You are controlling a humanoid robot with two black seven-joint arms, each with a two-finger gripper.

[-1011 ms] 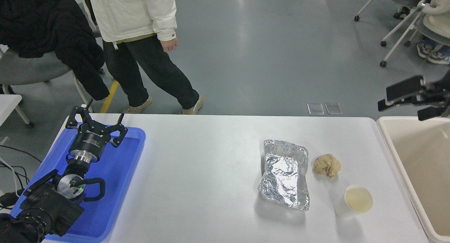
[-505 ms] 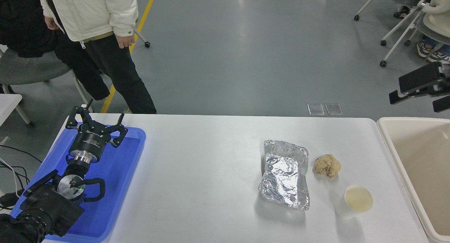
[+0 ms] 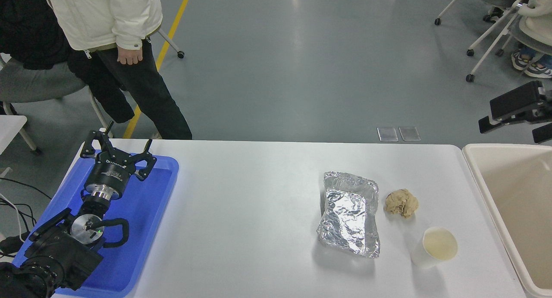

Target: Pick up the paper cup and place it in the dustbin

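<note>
The right gripper [image 3: 515, 119] hangs past the table's [image 3: 258, 203] far right corner, above the dustbin's [image 3: 496, 194] far rim, fingers spread. One paper cup [image 3: 434, 248] stands upright well below-left of it, near the table's front edge, open tabletop between; one paper ball [image 3: 401, 202] and one foil tray [image 3: 350, 213] lie just left. The left gripper [image 3: 116, 153] rests open over the blue tray [image 3: 142, 229]

Crinkled silver foil tray [image 3: 350, 213] mid-table, crumpled tan paper ball [image 3: 401, 202] just right of it. Blue plastic tray [image 3: 142, 229] at left edge. Person [image 3: 116, 39] stands behind the table's far left.
</note>
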